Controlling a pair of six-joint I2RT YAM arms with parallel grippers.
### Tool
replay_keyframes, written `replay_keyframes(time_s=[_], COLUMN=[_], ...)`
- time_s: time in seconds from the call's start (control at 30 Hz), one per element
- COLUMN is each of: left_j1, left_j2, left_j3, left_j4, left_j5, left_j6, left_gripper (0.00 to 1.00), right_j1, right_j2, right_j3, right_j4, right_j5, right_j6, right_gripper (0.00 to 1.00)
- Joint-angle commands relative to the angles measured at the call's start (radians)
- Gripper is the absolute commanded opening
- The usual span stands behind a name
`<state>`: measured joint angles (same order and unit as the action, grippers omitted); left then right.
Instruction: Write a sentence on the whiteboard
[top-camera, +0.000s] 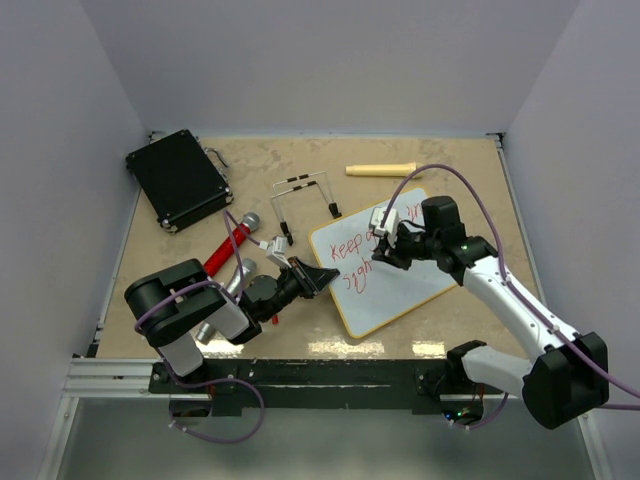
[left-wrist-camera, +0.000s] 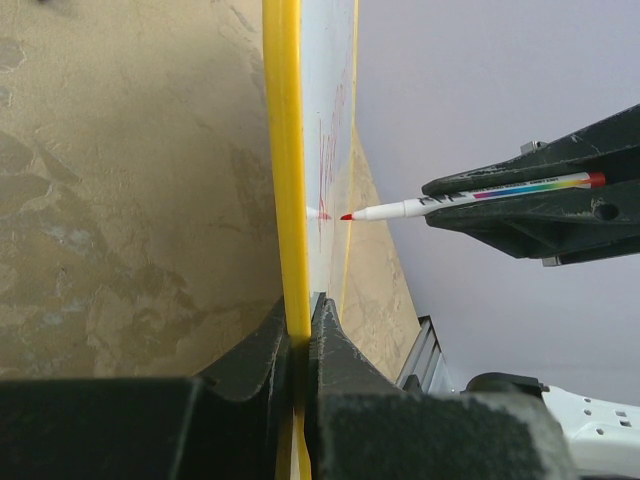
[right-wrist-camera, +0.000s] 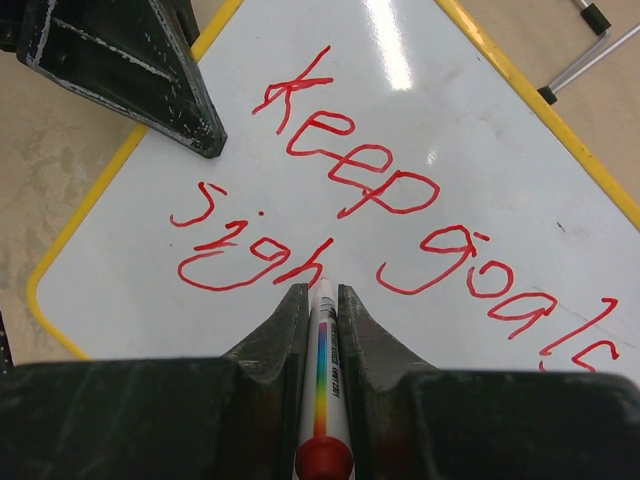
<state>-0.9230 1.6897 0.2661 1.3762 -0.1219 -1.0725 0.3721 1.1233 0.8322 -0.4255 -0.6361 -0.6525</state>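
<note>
Left arm steadies the whiteboard while the right holds a marker over red writing.

At far left lies a black case (top-camera: 178, 178), with a red-handled tool (top-camera: 228, 249) nearer. The left gripper (top-camera: 322, 279) has its fingers (left-wrist-camera: 262, 345) pinched narrow on the yellow frame at the left edge of the whiteboard (top-camera: 400, 295), which is held askew above the table, right of centre, towards the near side. The sentence (right-wrist-camera: 380, 180) reads "Keep goals" over "sigh". The right gripper (right-wrist-camera: 321, 300) clamps a marker (right-wrist-camera: 324, 370), its red tip just off the surface beside the last letter.
</note>
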Motion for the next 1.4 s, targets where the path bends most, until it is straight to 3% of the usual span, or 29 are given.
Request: replay_keyframes(time_s=[0.0, 0.53, 0.9, 1.37], left_j1=[-0.004, -0.002, 0.0, -0.002], left_j2=[0.015, 0.005, 0.013, 0.022], left_j3=[-0.014, -0.021, -0.015, -0.004], left_j4=[0.307, 0.308, 0.31, 0.31], left_j5=[0.039, 0.036, 0.042, 0.048], left_j6=[0.149, 0.154, 0.154, 0.151], left_gripper=[0.0, 0.0, 0.0, 0.0], right_j1=[-0.002, -0.013, -0.016, -0.016], right_j2=[0.007, 0.004, 0.02, 0.035], right_j3=[0.03, 0.019, 0.034, 0.03], right_j4=[0.016, 0.073, 0.065, 0.076], right_j5=[0.013, 0.157, 0.026, 0.033], right_j6=[0.005, 0.067, 0.048, 0.056], right_gripper=[0.0, 0.0, 0.0, 0.0])
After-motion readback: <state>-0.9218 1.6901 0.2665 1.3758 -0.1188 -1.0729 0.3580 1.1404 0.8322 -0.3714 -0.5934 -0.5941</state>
